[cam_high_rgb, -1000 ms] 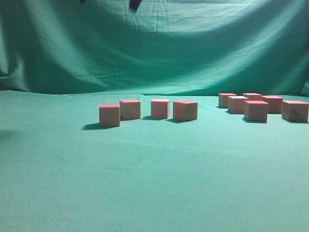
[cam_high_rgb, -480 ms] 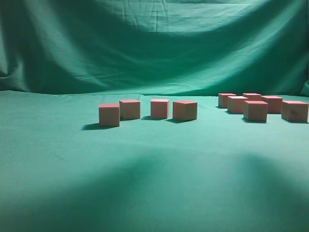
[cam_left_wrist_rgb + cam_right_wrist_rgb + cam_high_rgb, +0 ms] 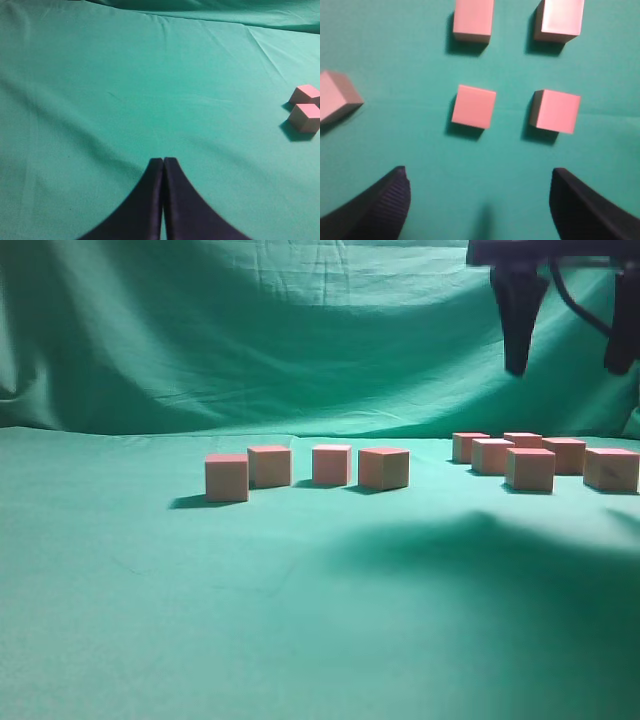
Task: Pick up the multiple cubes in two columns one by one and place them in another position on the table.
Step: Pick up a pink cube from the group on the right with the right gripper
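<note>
Four pink cubes stand in a loose row left of centre on the green table (image 3: 300, 620), from the cube (image 3: 227, 478) at the left end to the cube (image 3: 384, 468) at the right end. Several more cubes stand in two columns at the right, the nearest being a cube (image 3: 530, 469). My right gripper (image 3: 567, 368) hangs open and empty high above this right group. In the right wrist view the right gripper (image 3: 477, 172) is wide open over two cubes (image 3: 473, 105) (image 3: 555, 110). My left gripper (image 3: 163, 160) is shut and empty above bare cloth, and it is out of the exterior view.
A draped green backdrop (image 3: 250, 340) rises behind the table. The left wrist view shows two cubes (image 3: 305, 117) at its right edge. The right wrist view shows a tilted-looking cube (image 3: 335, 97) at its left edge and two more cubes (image 3: 472, 20) at the top.
My right gripper has come into the exterior view at the top right, above the right group of cubes. The shadow on the cloth has shifted right. The cubes have not moved.
</note>
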Controlling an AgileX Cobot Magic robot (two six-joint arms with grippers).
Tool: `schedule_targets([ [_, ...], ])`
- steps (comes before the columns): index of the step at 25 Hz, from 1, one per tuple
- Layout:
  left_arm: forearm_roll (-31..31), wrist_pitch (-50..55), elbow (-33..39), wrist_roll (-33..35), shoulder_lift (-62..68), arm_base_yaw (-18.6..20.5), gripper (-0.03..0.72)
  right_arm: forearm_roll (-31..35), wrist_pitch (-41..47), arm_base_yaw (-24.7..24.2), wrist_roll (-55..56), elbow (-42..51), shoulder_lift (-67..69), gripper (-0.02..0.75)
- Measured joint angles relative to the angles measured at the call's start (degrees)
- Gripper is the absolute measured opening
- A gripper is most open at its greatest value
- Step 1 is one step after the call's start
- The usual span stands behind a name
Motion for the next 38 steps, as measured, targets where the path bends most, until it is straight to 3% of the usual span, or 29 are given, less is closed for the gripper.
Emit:
schedule_targets([
  [9,0.0,0.0,0.0,0.0,0.0,0.0,0.0,0.5,-10.1,-0.4,0.3,0.0,7.3,0.561],
  [23,0.0,0.0,0.0,0.0,0.0,0.0,0.0,0.5,-14.9,-0.4,0.3,0.0,13.7,0.561],
  [29,0.0,0.0,0.0,0.0,0.0,0.0,0.0,0.5,-15.0,-0.4,0.5,0.0,13.7,0.272],
  [38,0.0,0.0,0.0,0.0,0.0,0.0,0.0,0.5,-6.7,1.4,-1.5,-5.6,10.3,0.266],
])
